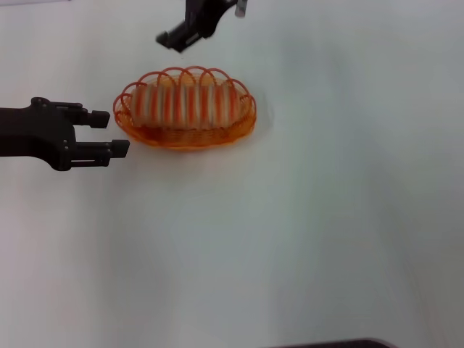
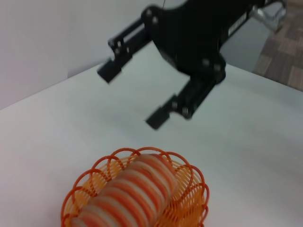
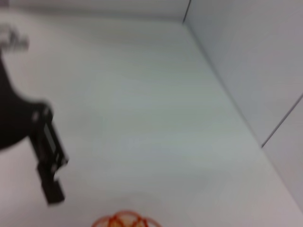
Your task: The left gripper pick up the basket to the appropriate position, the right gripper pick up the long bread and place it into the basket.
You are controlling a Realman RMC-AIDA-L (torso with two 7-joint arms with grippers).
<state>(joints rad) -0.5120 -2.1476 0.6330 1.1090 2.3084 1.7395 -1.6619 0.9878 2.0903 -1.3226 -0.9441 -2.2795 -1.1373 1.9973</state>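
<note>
Fingers of the left end effector stand apart w/ nothing between them, well above the desk and just beside the basket at its left end, not touching. Right end effector hangs above and behind the basket, near its back rim; in the left wrist view its two fingers are spread wide and empty. In the right wrist view only the left one's finger shows, plus a sliver of basket rim.

Bread lies lengthwise inside the basket, filling most of it, ends close to the end loops. Left wrist view shows the same: bread nested in the wire loops. So by the look of it the placing is done; what remains, if anything, is both arms clearing off.

Handling, my judgement:
- Basket: thin wire, prob. light, springy at the scalloped loops, stiffer at the woven bottom. Best hold = pinch the rim at a short end, where the left fingers already line up. Loaded now, so a one-end pinch would tip it; lift low & slow or drag instead
- Wire is smooth, may slip in hard fingers; grip across a loop base, not the loop top
- Bread: looks light, surface ridged so decent grip. Can't tell if soft or a rigid prop. Take it mid-length across the narrow width, from above; end grip would let it swing
- Risk: finger snagging a loop on the way out and pulling the basket along
</note>
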